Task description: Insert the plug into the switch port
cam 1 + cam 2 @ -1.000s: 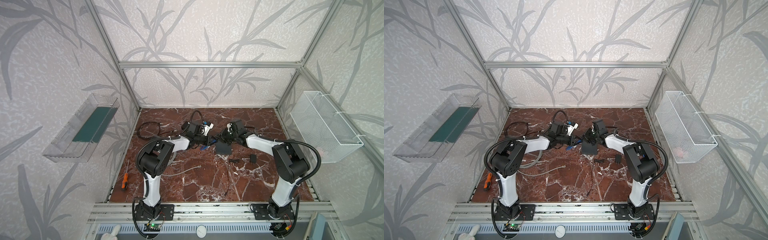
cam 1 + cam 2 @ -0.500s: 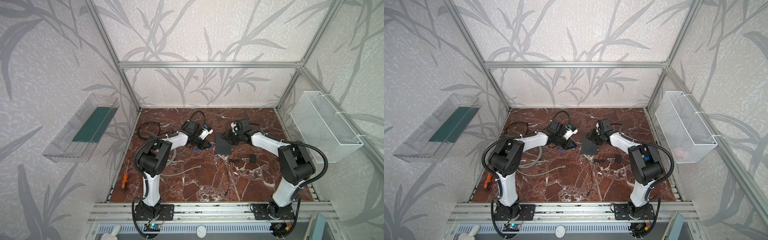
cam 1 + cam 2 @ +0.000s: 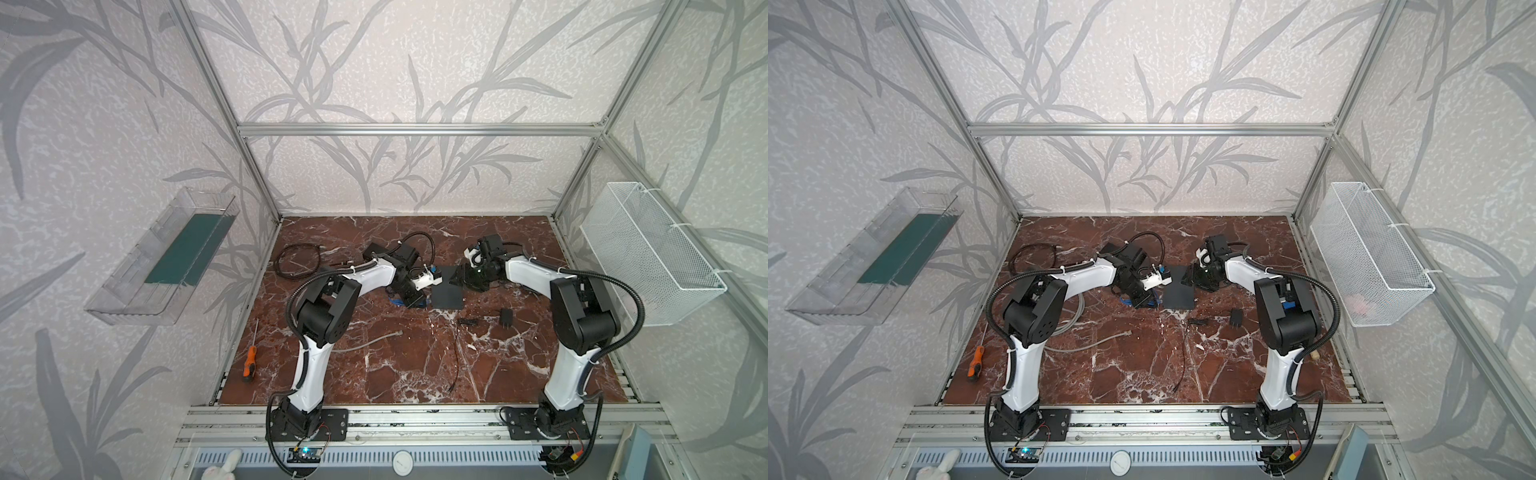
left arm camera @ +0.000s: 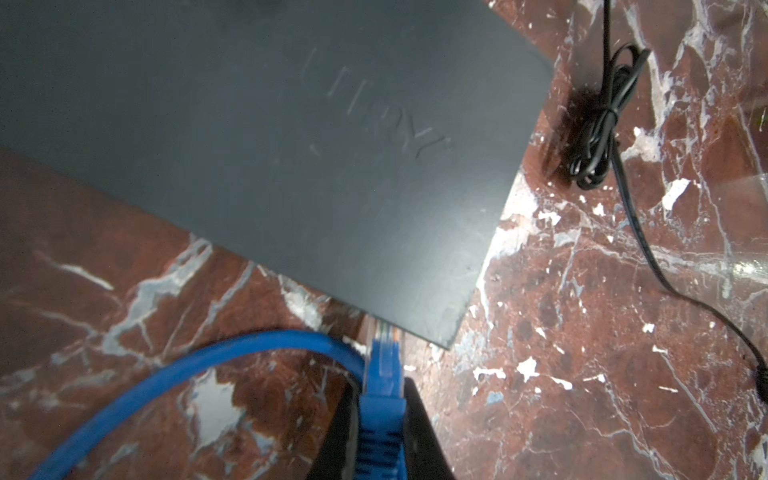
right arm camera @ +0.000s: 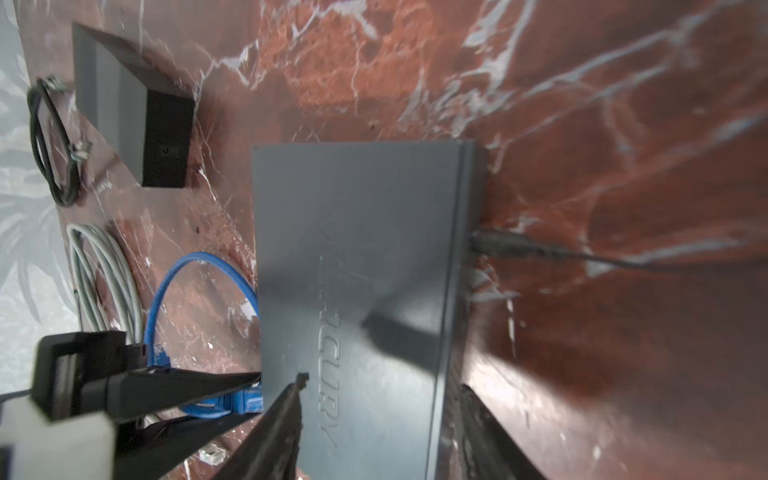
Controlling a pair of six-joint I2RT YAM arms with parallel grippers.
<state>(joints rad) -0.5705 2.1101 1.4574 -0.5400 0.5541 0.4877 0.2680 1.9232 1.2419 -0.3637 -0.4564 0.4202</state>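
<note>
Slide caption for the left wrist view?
Left gripper pinches the blue plug, clear tip at the edge of the dark switch.

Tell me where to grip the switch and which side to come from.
Likely take the switch by its two opposite edges, with the jaws closing across its flat body from above. It lies flat and thin on the table, so only the edges offer purchase. Stay clear of the blue plug at one edge and the black cord at the other.

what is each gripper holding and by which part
The left gripper pinches the blue ethernet plug by its ribbed boot. The right gripper stands open over the dark grey switch, gripping nothing.
</note>
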